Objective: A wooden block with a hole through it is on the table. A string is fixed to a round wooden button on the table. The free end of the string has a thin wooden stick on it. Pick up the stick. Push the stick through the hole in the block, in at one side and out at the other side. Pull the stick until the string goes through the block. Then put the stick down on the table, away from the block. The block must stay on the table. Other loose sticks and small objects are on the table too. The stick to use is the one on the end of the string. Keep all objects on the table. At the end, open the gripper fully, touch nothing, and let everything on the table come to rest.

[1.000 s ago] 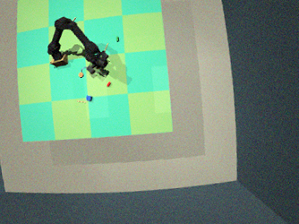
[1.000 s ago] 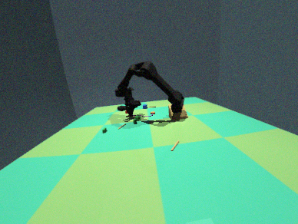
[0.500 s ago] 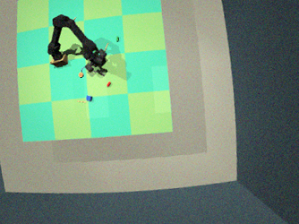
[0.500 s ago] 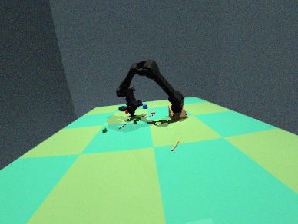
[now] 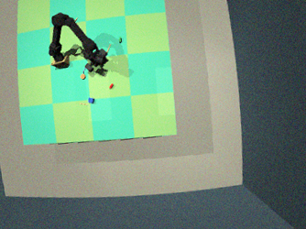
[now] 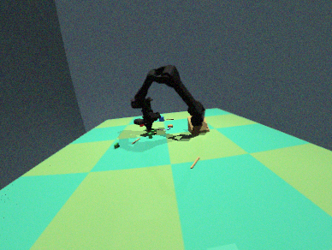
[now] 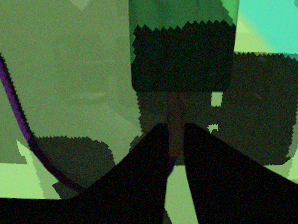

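Note:
My gripper point(image 5: 96, 72) point(image 6: 149, 130) point(image 7: 174, 132) is low over the table, shut on the string's stick point(image 7: 175, 110). The green block point(image 7: 183, 57) is straight ahead of the fingertips in the wrist view. The stick runs from the fingers to the block's near side and its front part is out of sight there; whether it is inside the hole cannot be told. The purple string point(image 7: 11, 97) curves at the left and passes behind the left finger. The round button point(image 5: 83, 76) point(image 6: 170, 126) lies on the table. The arm largely hides the block in the top and exterior views.
A red piece point(image 5: 112, 85) and a blue cube point(image 5: 91, 100) point(image 6: 162, 119) lie beyond the gripper. A small green object point(image 5: 120, 40) point(image 6: 116, 145) and a loose stick point(image 5: 109, 49) point(image 6: 136, 140) lie to one side. Another loose stick point(image 6: 195, 163) lies nearer the exterior camera.

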Tool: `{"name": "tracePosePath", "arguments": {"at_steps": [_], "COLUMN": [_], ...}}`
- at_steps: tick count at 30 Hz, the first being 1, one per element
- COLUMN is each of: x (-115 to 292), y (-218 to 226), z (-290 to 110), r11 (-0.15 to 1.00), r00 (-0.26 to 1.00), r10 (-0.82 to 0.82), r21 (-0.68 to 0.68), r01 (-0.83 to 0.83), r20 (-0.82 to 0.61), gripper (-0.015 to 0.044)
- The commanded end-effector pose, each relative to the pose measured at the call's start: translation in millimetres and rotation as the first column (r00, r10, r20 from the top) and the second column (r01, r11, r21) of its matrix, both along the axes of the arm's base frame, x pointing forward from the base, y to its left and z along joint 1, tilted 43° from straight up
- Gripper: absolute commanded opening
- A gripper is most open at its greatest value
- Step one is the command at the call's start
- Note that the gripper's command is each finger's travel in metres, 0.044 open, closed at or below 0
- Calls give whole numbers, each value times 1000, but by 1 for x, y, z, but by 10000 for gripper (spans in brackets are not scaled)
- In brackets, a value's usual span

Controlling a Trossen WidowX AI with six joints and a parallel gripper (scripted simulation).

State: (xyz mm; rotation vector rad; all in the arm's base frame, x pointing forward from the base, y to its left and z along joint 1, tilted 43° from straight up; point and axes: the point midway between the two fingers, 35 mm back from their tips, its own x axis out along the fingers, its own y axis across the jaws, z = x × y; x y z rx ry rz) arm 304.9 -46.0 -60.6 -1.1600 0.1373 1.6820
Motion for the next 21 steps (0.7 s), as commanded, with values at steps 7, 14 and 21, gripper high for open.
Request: {"name": "tracePosePath", "arguments": {"at_steps": [7,14,21], "x": [-9,-8,-6], "y": [8,8,-8], "z": [7,7,23], "r11": [1000,1000,1000], "r00": [1000,1000,1000], "r10": [-3,0,0], "r21": [3,1,-2], "r01": [3,0,0], "r20": [-1,-1,-1], "gripper": [0,79,124]}}
